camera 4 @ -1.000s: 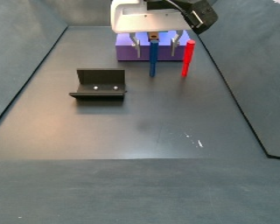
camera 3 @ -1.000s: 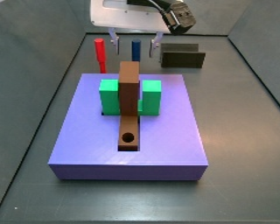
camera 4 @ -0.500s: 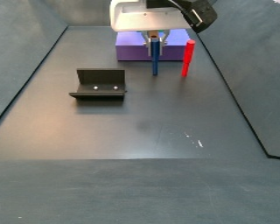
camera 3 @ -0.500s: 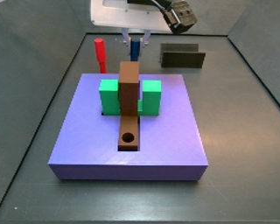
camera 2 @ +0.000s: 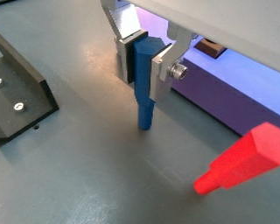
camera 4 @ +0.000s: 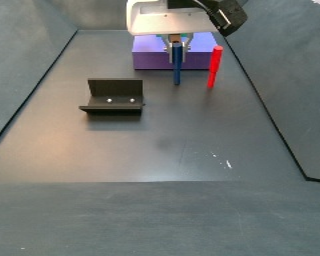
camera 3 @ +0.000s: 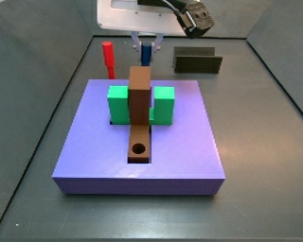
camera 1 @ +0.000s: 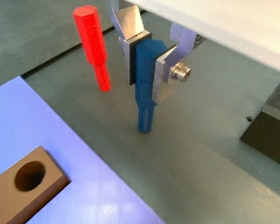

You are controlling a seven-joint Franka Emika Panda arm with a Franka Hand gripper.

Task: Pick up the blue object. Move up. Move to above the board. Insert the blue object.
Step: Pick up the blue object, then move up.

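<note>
Holding the blue peg [camera 1: 143, 83] tight between its fingers, the gripper [camera 2: 146, 63] sits low at the back of the bench, beside the red peg [camera 1: 94, 50]. The peg's foot looks to be on the floor. Lifting, moving over the board [camera 3: 140, 113] and pushing it into the hole [camera 3: 140, 149] are left.

We read no text, label, brand, number or sign anywhere | pincer [camera 2: 146, 63], clamped on the blue object [camera 2: 143, 86] near the far edge of the table [camera 4: 163, 140]: unmarked | board [camera 3: 140, 112], red peg [camera 1: 92, 49], fixture [camera 4: 113, 97]: plain surfaces, nothing legible
</note>
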